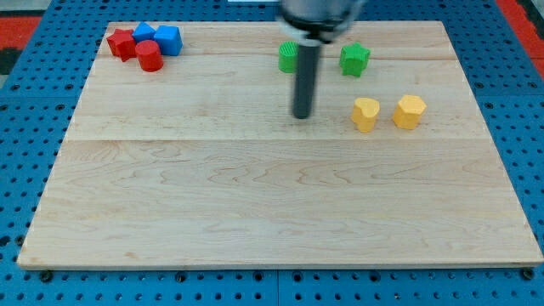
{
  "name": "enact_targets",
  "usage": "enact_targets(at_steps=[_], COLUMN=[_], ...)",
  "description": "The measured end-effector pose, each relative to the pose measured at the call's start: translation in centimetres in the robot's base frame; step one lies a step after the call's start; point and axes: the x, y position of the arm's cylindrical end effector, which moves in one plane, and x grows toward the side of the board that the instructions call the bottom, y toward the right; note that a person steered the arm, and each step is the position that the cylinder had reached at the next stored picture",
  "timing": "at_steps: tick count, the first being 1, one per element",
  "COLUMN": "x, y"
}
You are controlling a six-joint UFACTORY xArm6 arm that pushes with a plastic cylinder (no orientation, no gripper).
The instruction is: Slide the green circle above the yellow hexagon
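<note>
The green circle (pixel 287 57) lies near the view's top centre, partly hidden behind my rod. The yellow hexagon (pixel 409 111) lies at the view's right, with a yellow heart-like block (pixel 365 114) just to its left. A green star (pixel 354 59) lies up and to the left of the hexagon. My tip (pixel 302 116) rests on the board below the green circle, slightly to its right, and well left of the yellow blocks. It touches no block.
A cluster at the view's top left holds a red star (pixel 121 43), a red cylinder (pixel 150 56) and two blue blocks (pixel 162 37). The wooden board (pixel 272 204) sits on a blue perforated table.
</note>
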Motion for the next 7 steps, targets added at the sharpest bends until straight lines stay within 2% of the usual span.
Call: enact_targets(at_steps=[1,2,3,4,5,6,7], x=[-6.1,-9.2,-9.2,-10.5,-16.8,-19.3,-13.4], y=[-4.8,-3.4,2.8,4.0,-2.6,-0.3,3.3])
